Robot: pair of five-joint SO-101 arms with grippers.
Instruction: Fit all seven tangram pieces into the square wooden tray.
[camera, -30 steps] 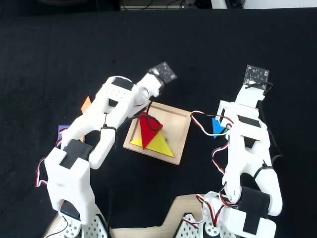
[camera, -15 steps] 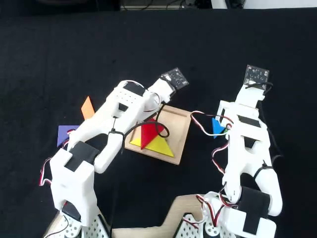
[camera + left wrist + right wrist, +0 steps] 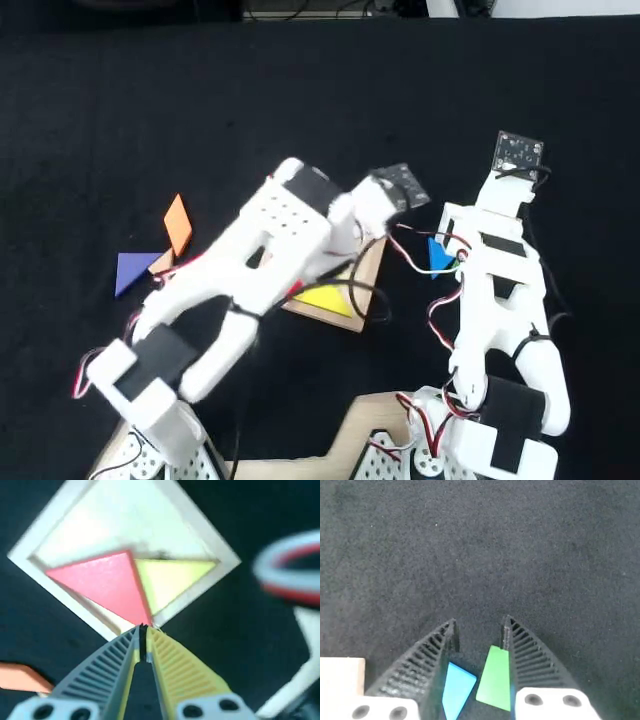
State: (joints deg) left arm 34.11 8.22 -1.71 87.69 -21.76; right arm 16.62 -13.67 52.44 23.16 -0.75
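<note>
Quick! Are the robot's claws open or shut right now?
Left gripper: shut, nothing seen in it.
Right gripper: open, holding nothing.

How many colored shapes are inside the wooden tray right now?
2. A red triangle lies partly on top of a yellow triangle in the wooden tray. The rest of its floor looks bare, so none seems hidden.

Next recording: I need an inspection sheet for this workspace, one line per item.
Surface: black cloth, nothing spilled.
Job's things: tray holds red triangle and yellow triangle; orange piece and purple triangle lie on the cloth; blue triangle and green piece lie by the right gripper.
Clutter: nothing seen.
Grippers: left gripper shut, tips at the tray's corner; right gripper open over the cloth.
Cables: wires hang loose off the right arm.
Surroundings: wooden board under the arm bases.
</note>
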